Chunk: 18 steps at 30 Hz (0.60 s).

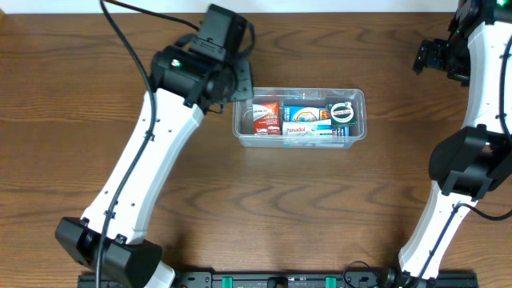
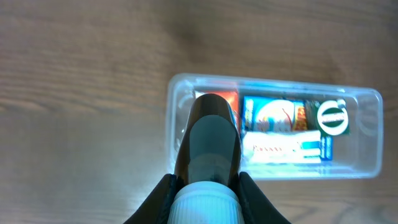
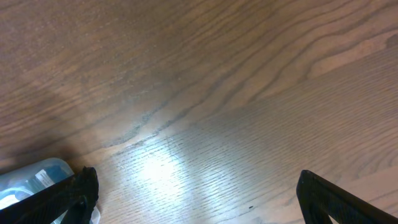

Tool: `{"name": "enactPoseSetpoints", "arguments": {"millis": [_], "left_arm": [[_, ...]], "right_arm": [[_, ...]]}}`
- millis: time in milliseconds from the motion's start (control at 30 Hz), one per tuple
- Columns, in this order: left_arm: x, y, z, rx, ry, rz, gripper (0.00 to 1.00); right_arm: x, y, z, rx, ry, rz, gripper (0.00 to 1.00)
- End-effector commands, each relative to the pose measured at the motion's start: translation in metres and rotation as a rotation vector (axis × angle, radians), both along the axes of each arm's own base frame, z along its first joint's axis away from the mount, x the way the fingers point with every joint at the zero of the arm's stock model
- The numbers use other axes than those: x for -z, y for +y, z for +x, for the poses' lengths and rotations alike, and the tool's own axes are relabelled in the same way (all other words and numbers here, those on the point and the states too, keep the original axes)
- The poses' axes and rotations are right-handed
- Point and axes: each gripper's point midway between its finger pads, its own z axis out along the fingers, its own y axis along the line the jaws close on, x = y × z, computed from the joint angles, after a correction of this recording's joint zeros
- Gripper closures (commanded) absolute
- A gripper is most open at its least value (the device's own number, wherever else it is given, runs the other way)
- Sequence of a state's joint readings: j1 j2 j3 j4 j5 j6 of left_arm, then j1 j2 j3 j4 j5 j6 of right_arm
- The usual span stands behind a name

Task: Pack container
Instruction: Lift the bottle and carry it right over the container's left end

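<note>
Packing looks nearly done. One container (image 1: 362, 112) sits mid-worktop (image 1: 64, 96), holding one red packet (image 1: 267, 117), one blue packet (image 1: 306, 114), one white box (image 1: 308, 129) and one dark item with a round green label (image 1: 342, 113), four as far as I can tell. One brown bottle (image 2: 208, 137) is left, pinched in the left end effector (image 2: 205, 205) over the container's left end, not yet released. Right end effector (image 3: 199, 208) is spread wide, empty, well apart.

clear container (image 1: 242, 128) upright mid-table, pkts (image 1: 298, 118) inside
</note>
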<state>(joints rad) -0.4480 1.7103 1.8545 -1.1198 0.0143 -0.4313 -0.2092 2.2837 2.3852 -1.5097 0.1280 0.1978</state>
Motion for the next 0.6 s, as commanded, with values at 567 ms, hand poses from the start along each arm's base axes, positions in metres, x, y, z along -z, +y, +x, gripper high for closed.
{"name": "enactPoseSetpoints", "arguments": {"millis": [567], "left_arm": [[0.083,-0.003,0.0,-0.088,0.234,0.129,0.88]], "right_arm": [[-0.003,-0.004,-0.002,0.011,-0.003,-0.006,0.01]]}}
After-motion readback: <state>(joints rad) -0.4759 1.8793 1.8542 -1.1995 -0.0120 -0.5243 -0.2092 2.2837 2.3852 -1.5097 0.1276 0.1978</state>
